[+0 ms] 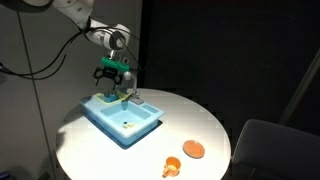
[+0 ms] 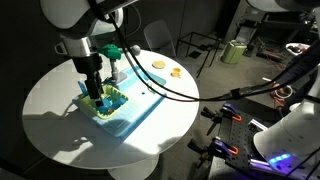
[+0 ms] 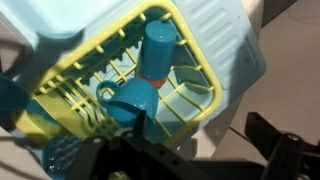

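Observation:
A light blue toy sink unit [image 1: 140, 122] [image 2: 131, 112] stands on the round white table [image 1: 190, 115] [image 2: 60, 100]. At one end it carries a yellow dish rack [image 2: 108, 100] [image 3: 192, 28]. The wrist view shows a blue cup [image 3: 157, 48] in the rack and a blue mug [image 3: 128, 100] lying beside it. My gripper [image 1: 113, 80] [image 2: 97, 88] [image 3: 160, 135] hangs just above the rack, jaws wide open with nothing between them. One dark finger [image 3: 285, 145] shows at the lower right of the wrist view.
An orange cup [image 1: 171, 166] [image 2: 175, 71] and an orange plate [image 1: 193, 149] [image 2: 158, 64] lie on the table away from the sink. A grey chair [image 1: 275, 150] stands by the table's edge. Cables and equipment [image 2: 250, 130] crowd one side.

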Robot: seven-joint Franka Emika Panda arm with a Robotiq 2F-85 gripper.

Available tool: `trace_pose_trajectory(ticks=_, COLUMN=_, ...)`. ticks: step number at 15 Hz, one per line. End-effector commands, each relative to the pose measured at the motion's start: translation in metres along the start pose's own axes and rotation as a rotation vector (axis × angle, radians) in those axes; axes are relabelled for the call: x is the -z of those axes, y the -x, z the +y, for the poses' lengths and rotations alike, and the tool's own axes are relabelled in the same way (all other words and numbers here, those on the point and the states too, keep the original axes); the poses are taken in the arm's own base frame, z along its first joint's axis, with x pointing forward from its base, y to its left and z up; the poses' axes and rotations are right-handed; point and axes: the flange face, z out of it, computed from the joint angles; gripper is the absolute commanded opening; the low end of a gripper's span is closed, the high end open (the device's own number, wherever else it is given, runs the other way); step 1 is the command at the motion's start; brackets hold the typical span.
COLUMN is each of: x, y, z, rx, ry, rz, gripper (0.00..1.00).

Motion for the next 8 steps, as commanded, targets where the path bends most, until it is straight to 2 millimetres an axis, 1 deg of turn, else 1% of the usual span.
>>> trace_pose_trajectory(ticks=1, x=-0.008, y=-0.006, z=0.015, rx=0.043, ry=-0.004, rz=-0.025, gripper=1.00)
trace_pose_trajectory(ticks=5, x=-0.017, y=-0.007, z=0.025, rx=0.058, ry=-0.008, rz=-0.040, gripper=1.00)
trace_pose_trajectory(ticks=8, x=-0.018, y=-0.009, z=0.029, rx=0.072, ry=-0.006, rz=-0.044, gripper=1.00)
